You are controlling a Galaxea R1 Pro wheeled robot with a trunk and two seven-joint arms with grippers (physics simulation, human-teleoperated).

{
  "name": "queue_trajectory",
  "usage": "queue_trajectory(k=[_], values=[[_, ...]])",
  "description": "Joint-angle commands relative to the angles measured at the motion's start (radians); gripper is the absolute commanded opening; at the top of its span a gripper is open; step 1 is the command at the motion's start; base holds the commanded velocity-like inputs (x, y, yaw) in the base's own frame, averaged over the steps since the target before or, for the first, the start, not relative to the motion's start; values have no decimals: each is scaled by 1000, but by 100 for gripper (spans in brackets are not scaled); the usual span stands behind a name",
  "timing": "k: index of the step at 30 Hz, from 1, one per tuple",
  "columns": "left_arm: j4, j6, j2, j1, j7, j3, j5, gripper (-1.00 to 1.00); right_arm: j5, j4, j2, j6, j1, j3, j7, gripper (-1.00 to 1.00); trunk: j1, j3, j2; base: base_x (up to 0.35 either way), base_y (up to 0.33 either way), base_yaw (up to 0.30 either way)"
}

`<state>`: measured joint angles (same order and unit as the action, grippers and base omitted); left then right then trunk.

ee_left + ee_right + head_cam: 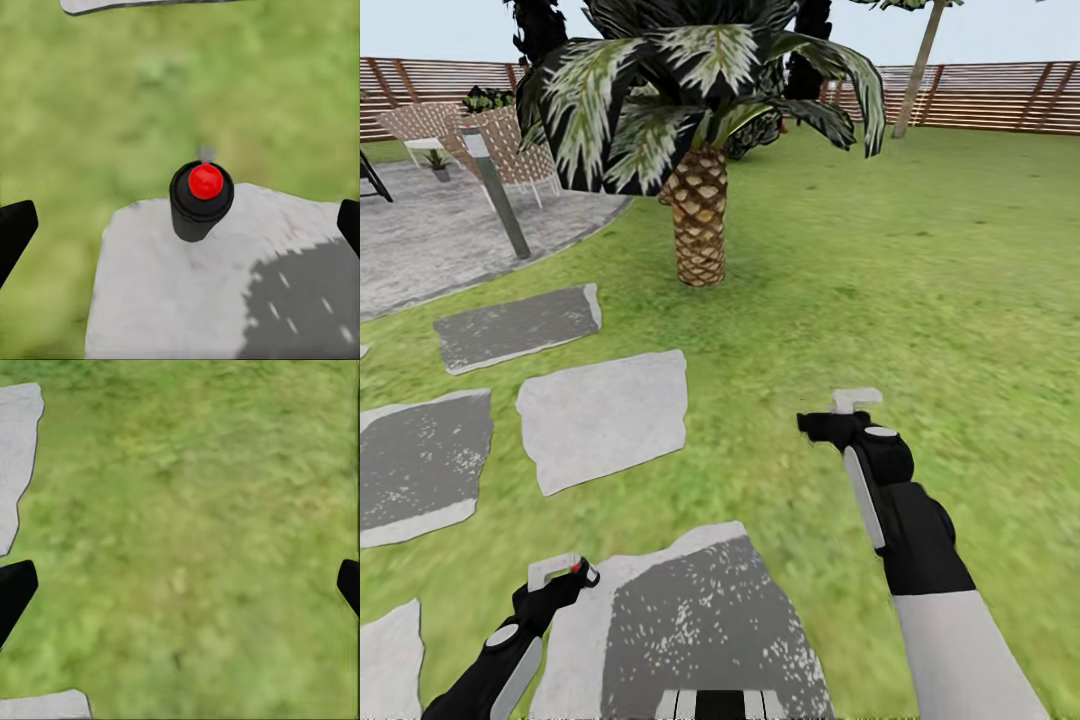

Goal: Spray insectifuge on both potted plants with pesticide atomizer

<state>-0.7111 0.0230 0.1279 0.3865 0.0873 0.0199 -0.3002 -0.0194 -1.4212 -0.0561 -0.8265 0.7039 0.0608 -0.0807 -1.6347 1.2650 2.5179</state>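
Nearest in the head view, the left arm reaches forward over a grey stepping stone (700, 620), its pincer (560, 572) hanging above the stone's far left corner. The left wrist view looks down between two dark fingertips (16, 229) set far apart at the picture's edges, so this pincer is released and grasps nothing. Between and below them stands a small dark cylinder with a red round cap (202, 199), seen from above, on the pale stone beside the grass. It may be the pesticide atomizer, but from this angle I cannot tell; no label or trigger head can be made out.

The right arm stretches out over the lawn (920, 300), its pincer (840, 410) also released: in the right wrist view its fingertips (15, 592) stand wide apart over bare grass, with the edges of pale stones at two corners.

Further out lie more stepping stones (605, 415), some pale, some shaded. Beyond them stands a short palm (698, 215) with a scaly trunk and drooping fronds. To its left spreads a round grey paved circle (450, 235) with a slim lamp post (495, 190) and woven chairs (510, 150). One small potted plant (437, 165) sits on the paving near the chairs, well apart from both pincers. A brown slatted fence (980, 95) closes the far side.
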Motion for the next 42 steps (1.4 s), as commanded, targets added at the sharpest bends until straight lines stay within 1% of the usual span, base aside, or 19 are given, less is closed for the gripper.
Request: queue_trajectory(k=[1, 2, 6, 10, 14, 16, 20, 23, 25, 27, 29, 31, 32, 34, 35, 37, 39, 40, 42], values=[[0, 0, 0, 0, 0, 0, 1, 100, 0, -2, 3, -26, 45, -2, -1, 100, 0, 4, 0, 0, 0, 0], [0, 0, 1, 0, 0, 0, 1, 100, 0, -3, 5, -41, 66, -2, -1, 100, -1, 8, 1, 0, 0, 0], [-1, 0, 6, 0, -5, 0, 2, 100, 0, -3, 8, -73, 97, -3, -2, 100, -3, 23, 1, 0, 0, 0], [-1, 0, 10, 0, -8, 0, 2, 100, -1, -3, 9, -81, 103, -6, -1, 100, -4, 39, 2, 0, 0, 0], [-1, 0, 10, 0, -10, 0, 3, 100, -1, 4, 9, -63, 102, -13, -2, 100, -6, 54, 3, 0, 0, 0], [-1, 0, 10, 0, -14, 0, 3, 100, 2, 17, 6, -39, 92, -28, -3, 100, -7, 62, 4, 0, 0, 0], [-1, 0, 8, 0, -25, 0, 1, 100, 6, 74, 8, 17, 54, -40, -3, 100, -9, 78, 5, 0, 0, 0], [-1, 0, 6, 0, -28, 0, -1, 100, 6, 124, 9, 90, 31, -45, -4, 100, -10, 89, 5, 0, 0, 0], [-1, 1, 6, 0, -29, 0, -2, 100, 7, 141, 11, 113, 21, -46, -2, 100, -11, 97, 6, 0, 0, 0], [-1, 1, 6, 0, -29, 0, -4, 100, 5, 152, 14, 121, 9, -47, 1, 100, -12, 105, 6, 0, 0, 0], [-1, 1, 5, 0, -29, 0, -4, 100, 5, 134, 15, 119, 5, -48, 3, 100, -13, 112, 7, 0, 0, 0], [-1, 1, 5, 0, -29, 0, -3, 100, 5, 70, 17, 96, 2, -48, 4, 100, -14, 120, 7, 0, 0, 0], [-1, 1, 5, 0, -29, 0, -3, 100, 4, 44, 18, 69, 2, -48, 5, 100, -14, 124, 8, 0, 0, 0], [-1, 1, 7, 0, -29, 0, -4, 100, 2, 17, 20, -8, 14, -48, 4, 100, -15, 132, 8, 0, 0, 0], [0, 1, 7, 0, -29, 0, -4, 100, 2, 10, 28, -47, 33, -48, 2, 100, -16, 136, 8, 0, 0, 0], [0, 1, 6, 0, -29, 0, -3, 100, 1, 3, 61, -103, 99, -48, 2, 100, -17, 143, 9, 0, 0, 0], [-1, 1, 6, 0, -29, 0, -3, 100, 6, 1, 99, -131, 159, -49, 4, 100, -18, 151, 9, 0, 0, 0], [-1, 1, 6, 0, -29, 0, -2, 100, 8, 0, 112, -140, 178, -49, 4, 100, -18, 155, 9, 0, 0, 0], [-1, 1, 6, 0, -29, 0, -1, 100, 11, -1, 129, -156, 213, -49, 4, 100, -19, 163, 10, 0, 0, 0]])
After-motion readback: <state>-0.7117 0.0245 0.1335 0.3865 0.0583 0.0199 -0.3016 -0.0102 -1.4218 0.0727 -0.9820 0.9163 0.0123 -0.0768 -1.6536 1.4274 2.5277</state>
